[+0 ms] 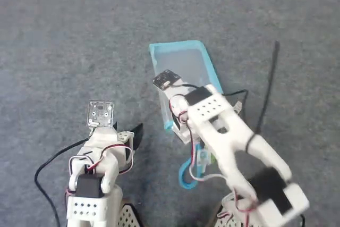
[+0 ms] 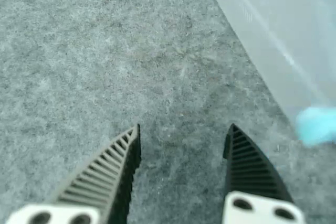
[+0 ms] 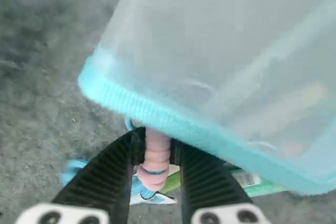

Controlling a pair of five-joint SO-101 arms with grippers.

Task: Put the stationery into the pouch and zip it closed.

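Note:
The translucent pouch [image 1: 183, 67] with turquoise trim lies in the middle of the grey mat. Blurred coloured stationery shows through its wall [image 3: 294, 124]. My right gripper [image 3: 156, 139] is at the pouch's near edge, shut on a pink zipper pull [image 3: 156, 157] just below the turquoise zip band [image 3: 157, 116]. My right arm [image 1: 212, 112] covers that end of the pouch from above. My left gripper [image 2: 184, 135] is open over bare mat, left of the pouch [image 2: 283, 30], with nothing between its fingers; from above it [image 1: 133, 134] sits beside the pouch's near left corner.
A turquoise wrist loop [image 1: 186, 176] and a green labelled item [image 3: 247, 179] lie by the pouch's near end. A thin black cable of my right arm hangs over the mat to the right. Black cables trail from both arms.

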